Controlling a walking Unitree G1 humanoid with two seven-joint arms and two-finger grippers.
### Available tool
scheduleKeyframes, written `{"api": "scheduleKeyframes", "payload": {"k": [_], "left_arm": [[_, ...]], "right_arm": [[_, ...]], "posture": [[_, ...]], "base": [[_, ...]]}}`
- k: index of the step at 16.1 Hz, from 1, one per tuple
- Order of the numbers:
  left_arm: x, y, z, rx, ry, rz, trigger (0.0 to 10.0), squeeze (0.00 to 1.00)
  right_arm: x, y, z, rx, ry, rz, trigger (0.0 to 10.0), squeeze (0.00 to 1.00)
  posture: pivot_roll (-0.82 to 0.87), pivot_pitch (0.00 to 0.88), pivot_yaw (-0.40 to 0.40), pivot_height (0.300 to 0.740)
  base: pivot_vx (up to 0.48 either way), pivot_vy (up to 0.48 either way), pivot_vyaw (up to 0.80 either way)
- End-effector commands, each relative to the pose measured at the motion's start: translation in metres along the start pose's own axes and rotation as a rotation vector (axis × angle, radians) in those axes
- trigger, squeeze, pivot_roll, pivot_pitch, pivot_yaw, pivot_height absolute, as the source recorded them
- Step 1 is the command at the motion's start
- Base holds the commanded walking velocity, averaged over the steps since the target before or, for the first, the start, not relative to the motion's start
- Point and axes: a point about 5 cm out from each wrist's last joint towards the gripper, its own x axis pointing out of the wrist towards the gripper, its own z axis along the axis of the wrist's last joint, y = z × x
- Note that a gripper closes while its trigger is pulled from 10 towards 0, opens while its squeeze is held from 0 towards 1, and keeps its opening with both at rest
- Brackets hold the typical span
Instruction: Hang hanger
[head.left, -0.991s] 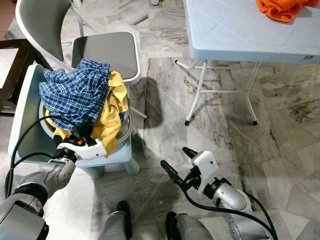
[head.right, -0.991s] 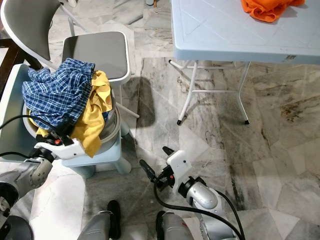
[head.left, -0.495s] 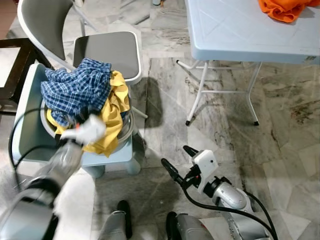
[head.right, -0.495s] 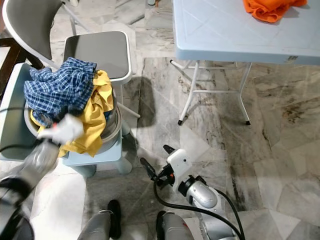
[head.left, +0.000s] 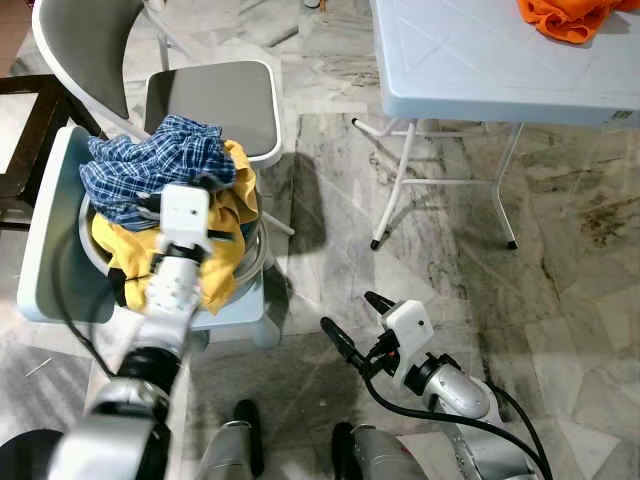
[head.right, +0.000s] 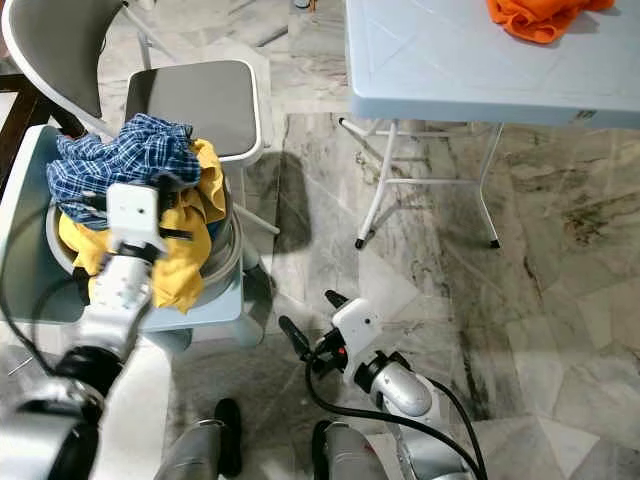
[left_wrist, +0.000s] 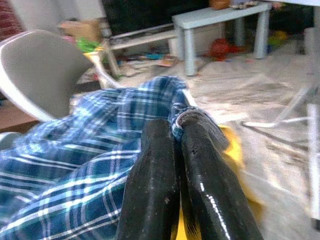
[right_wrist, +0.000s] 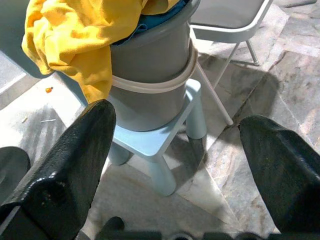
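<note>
Left wrist view: left hand (left_wrist: 181, 131) clenched on plaid shirt (left_wrist: 85, 155), above the tub (head.left: 255, 262). Hanger unseen, presumably beneath; lift cloth slowly. Right hand (head.left: 352, 327) released, idle.

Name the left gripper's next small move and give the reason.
Probably lift straight up a little. The left gripper looks shut on the plaid shirt's edge atop the bucket, so a short lift would test the grip and free it from the yellow cloth.

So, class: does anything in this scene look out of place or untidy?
The grey basin on the small blue stool is overfilled: a yellow garment spills over its rim, with the blue plaid shirt heaped on top. An orange cloth lies crumpled at the table's far edge.
</note>
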Motion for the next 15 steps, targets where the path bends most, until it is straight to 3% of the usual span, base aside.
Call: {"api": "scheduleKeyframes", "payload": {"k": [1,2,4,5,6,7,8,9,11,12,15], "left_arm": [[-0.008,0.000,-0.007,0.003,0.024,-0.016,0.0,0.00],[-0.009,0.000,-0.009,0.008,0.028,-0.018,0.0,0.00],[-0.020,0.002,-0.020,0.094,0.060,-0.084,0.4,0.00],[-0.026,0.004,-0.025,0.159,0.071,-0.112,4.7,0.00],[-0.035,0.010,-0.034,0.216,0.101,-0.137,10.0,0.00],[-0.043,0.018,-0.041,0.269,0.128,-0.133,10.0,0.57],[-0.048,0.024,-0.047,0.309,0.154,-0.127,10.0,1.00],[-0.051,0.026,-0.049,0.349,0.154,-0.139,10.0,1.00],[-0.057,0.022,-0.039,0.561,0.009,-0.245,10.0,1.00],[-0.060,0.018,-0.029,0.614,-0.085,-0.277,10.0,1.00],[-0.077,0.007,-0.035,0.693,-0.115,-0.323,10.0,1.00]], "right_arm": [[-0.003,0.002,-0.009,0.004,0.035,0.003,10.0,0.00],[-0.003,0.002,-0.009,0.003,0.036,0.004,10.0,0.00],[-0.002,0.002,-0.009,0.000,0.038,0.008,10.0,0.00],[-0.002,0.002,-0.009,-0.001,0.039,0.009,10.0,0.00],[-0.001,0.001,-0.010,-0.002,0.041,0.008,10.0,0.00],[-0.001,0.002,-0.010,-0.002,0.042,0.009,10.0,0.00],[-0.001,0.002,-0.010,-0.002,0.043,0.010,10.0,0.00],[-0.001,0.003,-0.011,-0.002,0.045,0.013,10.0,0.00],[-0.002,0.003,-0.012,-0.005,0.049,0.016,10.0,0.00],[-0.003,0.002,-0.013,-0.005,0.051,0.017,10.0,0.00],[-0.002,0.003,-0.013,-0.007,0.051,0.019,10.0,0.00]], "posture": [[-0.15,0.320,-0.057,0.740],[-0.15,0.319,-0.057,0.740],[-0.14,0.319,-0.058,0.740],[-0.14,0.318,-0.059,0.740],[-0.14,0.317,-0.059,0.740],[-0.14,0.317,-0.060,0.740],[-0.14,0.318,-0.061,0.740],[-0.14,0.319,-0.063,0.740],[-0.13,0.322,-0.065,0.740],[-0.13,0.322,-0.066,0.740],[-0.13,0.321,-0.061,0.740]], "base": [[0.000,0.000,0.00],[0.000,0.000,0.00],[0.000,0.000,0.00],[0.000,0.000,0.00],[0.000,0.000,0.00],[0.000,0.000,0.00],[0.000,0.000,0.00],[0.000,0.000,0.00],[0.000,0.000,0.00],[0.000,0.000,0.00],[0.000,0.000,0.00]]}}
